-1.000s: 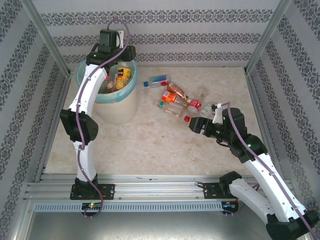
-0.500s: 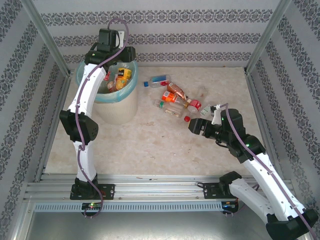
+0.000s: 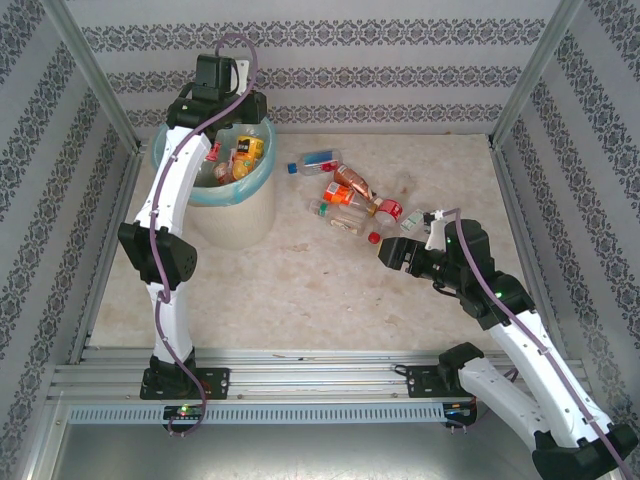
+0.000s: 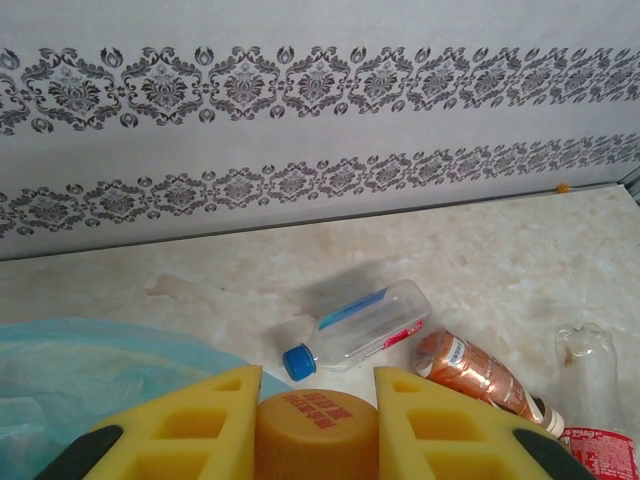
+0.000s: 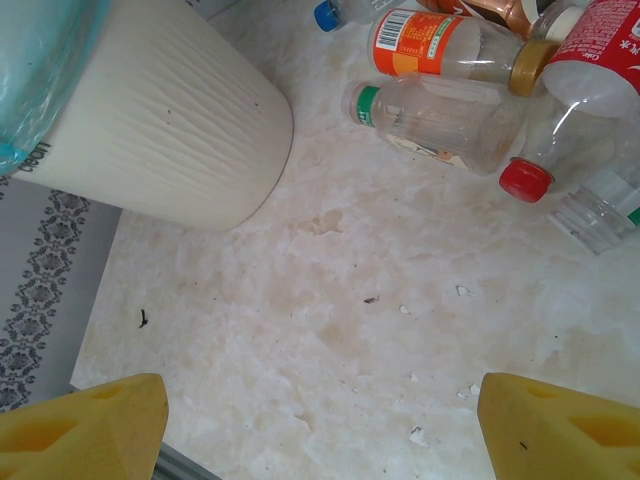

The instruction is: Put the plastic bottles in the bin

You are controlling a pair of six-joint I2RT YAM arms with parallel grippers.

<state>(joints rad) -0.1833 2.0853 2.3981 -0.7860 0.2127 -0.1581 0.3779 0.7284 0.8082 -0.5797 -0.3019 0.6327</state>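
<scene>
My left gripper (image 4: 317,385) hangs over the bin (image 3: 235,215), a cream bucket with a turquoise liner (image 4: 90,360). Its yellow pads press both sides of an orange bottle cap (image 4: 317,432); the bottle's body is hidden below. More plastic bottles lie inside the bin (image 3: 240,155). Several lie on the table: a blue-capped one (image 4: 365,325), a copper one (image 4: 470,368), an orange-labelled one (image 5: 440,45), a clear green-capped one (image 5: 440,120) and a red-capped one (image 5: 590,70). My right gripper (image 3: 385,250) hovers open over bare table just in front of that pile.
Patterned walls and an aluminium frame close in the table on three sides. The bin's ribbed wall (image 5: 160,120) stands left of the right gripper. Small white flecks (image 5: 415,435) dot the marble-look tabletop between bin and bottles.
The right gripper has stayed still near the bottle pile. The left arm stays over the bin, almost still.
</scene>
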